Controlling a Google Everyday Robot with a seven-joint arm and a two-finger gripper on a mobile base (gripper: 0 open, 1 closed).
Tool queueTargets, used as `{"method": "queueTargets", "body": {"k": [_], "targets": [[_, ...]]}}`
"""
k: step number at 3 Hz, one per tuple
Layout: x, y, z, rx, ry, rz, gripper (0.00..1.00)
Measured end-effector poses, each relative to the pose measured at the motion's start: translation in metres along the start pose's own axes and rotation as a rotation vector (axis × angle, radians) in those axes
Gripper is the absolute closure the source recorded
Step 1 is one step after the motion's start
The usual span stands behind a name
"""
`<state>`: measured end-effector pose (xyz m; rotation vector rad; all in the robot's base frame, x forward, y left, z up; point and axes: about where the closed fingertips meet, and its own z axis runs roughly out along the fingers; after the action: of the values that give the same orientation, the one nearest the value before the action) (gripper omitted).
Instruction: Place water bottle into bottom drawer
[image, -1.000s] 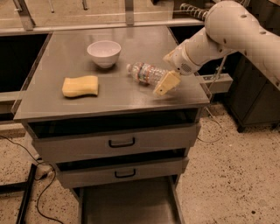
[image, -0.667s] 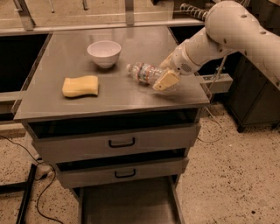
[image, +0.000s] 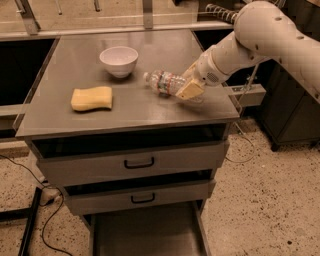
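The water bottle (image: 161, 82) lies on its side on the grey cabinet top (image: 140, 107), its white cap pointing left toward the bowl. My gripper (image: 189, 84) is at the bottle's base end, on its right side, low over the top. The white arm (image: 250, 40) reaches in from the upper right. The bottom drawer (image: 145, 235) is pulled out at the foot of the cabinet, and its dark floor shows nothing in it.
A white bowl (image: 119, 60) stands behind and to the left of the bottle. A yellow sponge (image: 92, 98) lies at the left of the top. The two upper drawers (image: 138, 162) are shut. Black cables (image: 35, 200) lie on the floor at left.
My gripper has been closing around the bottle's base. The bottle has not moved.
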<state>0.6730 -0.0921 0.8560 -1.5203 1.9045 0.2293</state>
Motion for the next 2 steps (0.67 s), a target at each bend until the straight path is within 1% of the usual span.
{"method": "queueTargets", "body": {"k": [1,2], "targets": [[0.0000,0.0000,0.0000,0.000,0.000,0.000,1.00],[-0.0001,0.0002,0.0002,0.000,0.000,0.000,1.00]]}}
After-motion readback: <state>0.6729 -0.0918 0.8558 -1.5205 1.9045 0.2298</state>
